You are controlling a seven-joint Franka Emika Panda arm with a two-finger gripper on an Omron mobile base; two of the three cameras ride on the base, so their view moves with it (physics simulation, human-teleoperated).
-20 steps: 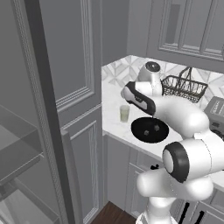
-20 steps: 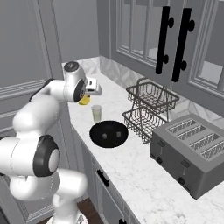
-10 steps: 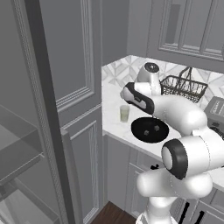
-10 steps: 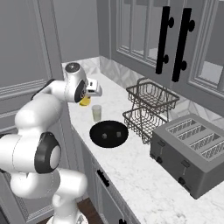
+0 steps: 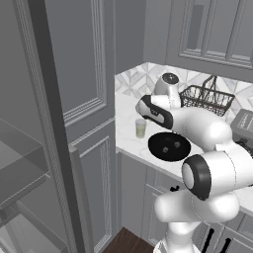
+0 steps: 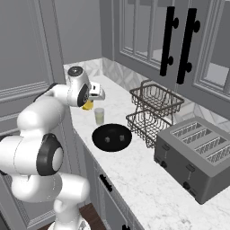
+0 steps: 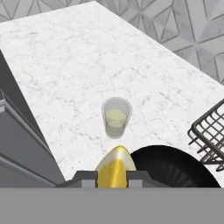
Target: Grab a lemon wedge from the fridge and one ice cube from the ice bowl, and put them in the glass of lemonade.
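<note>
My gripper point(image 7: 112, 176) is shut on the lemon wedge point(image 7: 114, 166), a small bright yellow piece showing between the fingertips. In the right base view the gripper point(image 6: 89, 103) holds the wedge point(image 6: 88, 106) above the counter, just left of and slightly higher than the glass of lemonade point(image 6: 99, 116). The glass point(image 7: 116, 117) stands upright on the marble ahead of the gripper, with pale yellow-green liquid inside. The wide black ice bowl point(image 6: 112, 137) lies beside the glass, toward the counter's front edge. The fridge point(image 5: 29, 165) stands at the left with its glass shelves visible.
A two-tier dark wire basket point(image 6: 154, 112) stands behind the bowl, and a grey toaster point(image 6: 200, 152) sits to its right. Paneled grey cabinets point(image 5: 94, 74) rise left of the counter. Upper cabinets with black handles point(image 6: 179, 40) hang above.
The gripper with the lemon wedge has crept slightly down and toward the glass. Glass and bowl have not moved.
</note>
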